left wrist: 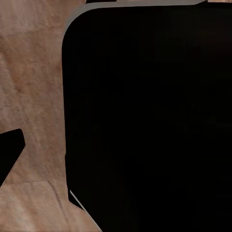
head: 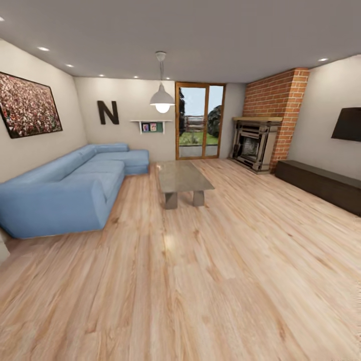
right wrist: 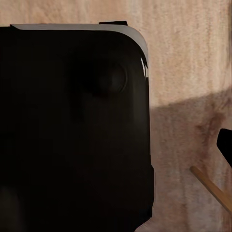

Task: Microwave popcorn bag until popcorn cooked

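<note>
Down at the wrists, each camera looks at a big black rounded body with a pale edge point(left wrist: 145, 121) point(right wrist: 72, 130) over wood planks, and I cannot tell whether either claw is spread or pressed together. Out from there, this is a living room: light wood floor point(head: 210, 281), a blue corner sofa point(head: 65, 188) by the left wall, a stone coffee table point(head: 183, 181) mid-room, a brick fireplace point(head: 260, 143), a glazed door point(head: 199, 120). From where I stand, the popcorn bag's whereabouts cannot be told.

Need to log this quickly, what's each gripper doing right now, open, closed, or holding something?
Left gripper: cannot be told.
Right gripper: cannot be told.
</note>
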### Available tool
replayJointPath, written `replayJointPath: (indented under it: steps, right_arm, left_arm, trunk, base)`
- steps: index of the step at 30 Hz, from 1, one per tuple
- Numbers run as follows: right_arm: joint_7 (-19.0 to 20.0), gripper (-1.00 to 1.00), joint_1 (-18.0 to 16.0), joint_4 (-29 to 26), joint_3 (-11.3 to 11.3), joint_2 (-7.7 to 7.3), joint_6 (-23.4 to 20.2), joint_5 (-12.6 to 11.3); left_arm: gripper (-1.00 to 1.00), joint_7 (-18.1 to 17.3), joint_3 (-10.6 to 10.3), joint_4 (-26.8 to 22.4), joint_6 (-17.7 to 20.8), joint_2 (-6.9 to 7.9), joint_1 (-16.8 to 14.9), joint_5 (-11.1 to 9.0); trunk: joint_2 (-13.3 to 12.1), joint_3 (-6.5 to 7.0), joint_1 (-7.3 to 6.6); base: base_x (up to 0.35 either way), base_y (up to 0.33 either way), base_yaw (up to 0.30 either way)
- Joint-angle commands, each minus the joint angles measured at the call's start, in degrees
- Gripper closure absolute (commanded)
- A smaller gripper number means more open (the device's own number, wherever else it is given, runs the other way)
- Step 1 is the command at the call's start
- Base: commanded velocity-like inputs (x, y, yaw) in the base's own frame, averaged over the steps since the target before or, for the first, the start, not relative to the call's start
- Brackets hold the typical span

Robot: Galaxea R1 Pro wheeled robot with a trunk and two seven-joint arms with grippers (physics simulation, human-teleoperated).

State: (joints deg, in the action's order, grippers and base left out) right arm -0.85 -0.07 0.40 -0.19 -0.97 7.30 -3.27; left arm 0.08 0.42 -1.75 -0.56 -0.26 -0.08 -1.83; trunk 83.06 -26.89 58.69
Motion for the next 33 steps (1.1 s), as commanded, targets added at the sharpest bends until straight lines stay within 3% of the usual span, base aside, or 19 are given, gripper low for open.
replayJointPath:
  steps: [1,33]
  right_arm:
    - [0.0,-1.00,0.0,0.0,0.0,0.01,0.2,-0.3]
    - [0.0,-1.00,0.0,0.0,0.0,0.01,0.3,-0.3]
  left_arm:
    - [-1.00,0.0,0.0,0.0,-0.1,-0.01,0.0,-0.2]
    - [-1.00,0.0,0.0,0.0,0.0,-0.08,0.0,-0.2]
  trunk:
    - [0.0,-0.04,0.03]
    - [0.0,-0.04,0.03]
  base:
    - [0.321,0.000,-0.290]
    - [0.321,0.000,-0.290]
